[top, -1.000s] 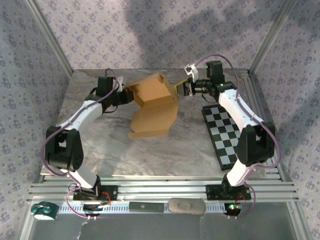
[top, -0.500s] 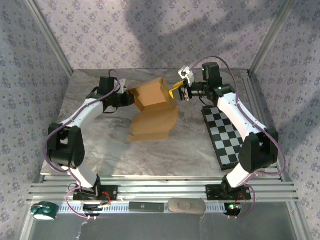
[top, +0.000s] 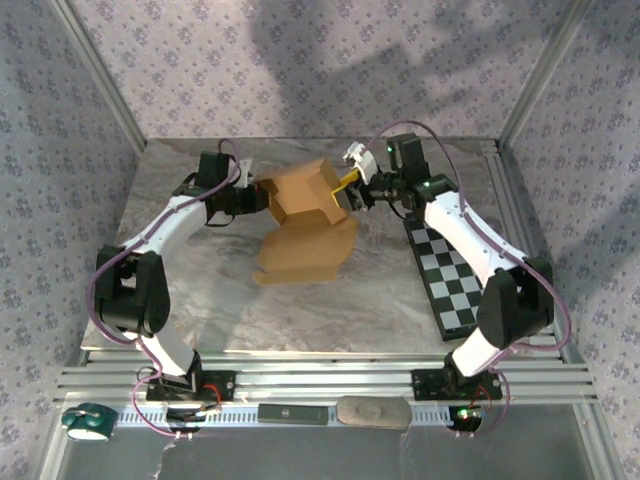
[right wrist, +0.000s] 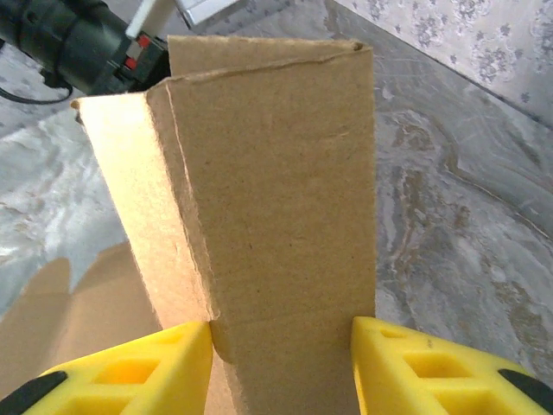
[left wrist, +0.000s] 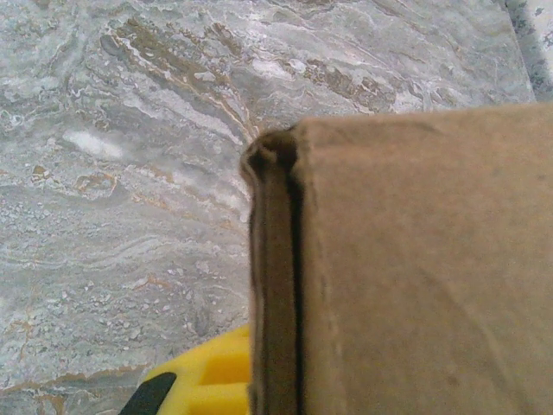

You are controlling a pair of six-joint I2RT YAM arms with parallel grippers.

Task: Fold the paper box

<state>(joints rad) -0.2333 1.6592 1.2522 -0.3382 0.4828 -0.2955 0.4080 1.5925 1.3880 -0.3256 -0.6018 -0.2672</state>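
Box (top: 303,225) sits half-folded between both claws. Left claw (top: 257,194), just left of it, is clamped tight on its edge. Right claw (top: 347,190), partly open, straddles an upright panel (right wrist: 276,190), with fingers (right wrist: 130,372) flanking it.

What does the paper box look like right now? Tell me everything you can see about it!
The paper box is plain tan-brown cardboard, half folded. Its upper part stands up as walls that meet in a corner, tilted above the marbled table, while a big flat flap hangs down to the table in front. The left gripper pinches its left edge, shut on a doubled-over wall. The right gripper reaches in from the other side, its yellow fingers sitting on either side of one upright wall.
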